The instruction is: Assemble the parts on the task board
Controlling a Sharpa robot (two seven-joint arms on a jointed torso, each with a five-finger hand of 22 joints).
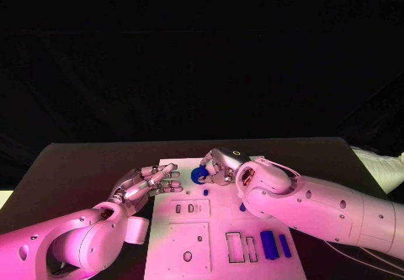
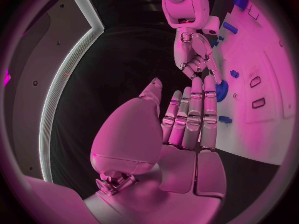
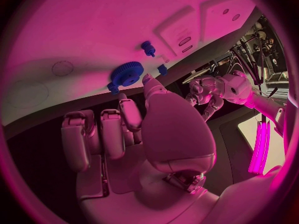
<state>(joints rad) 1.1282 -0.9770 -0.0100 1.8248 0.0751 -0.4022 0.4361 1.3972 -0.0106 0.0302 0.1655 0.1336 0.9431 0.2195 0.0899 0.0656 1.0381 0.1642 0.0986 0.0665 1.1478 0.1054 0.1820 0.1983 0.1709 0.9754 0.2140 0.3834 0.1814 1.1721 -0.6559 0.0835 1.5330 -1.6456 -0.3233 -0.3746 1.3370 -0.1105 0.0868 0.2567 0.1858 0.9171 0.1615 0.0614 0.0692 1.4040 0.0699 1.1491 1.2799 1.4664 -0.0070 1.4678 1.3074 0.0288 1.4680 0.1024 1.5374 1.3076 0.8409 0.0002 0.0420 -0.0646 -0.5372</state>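
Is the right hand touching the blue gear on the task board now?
Yes. In the right wrist view the right hand reaches to the blue gear, fingertips at its edge.
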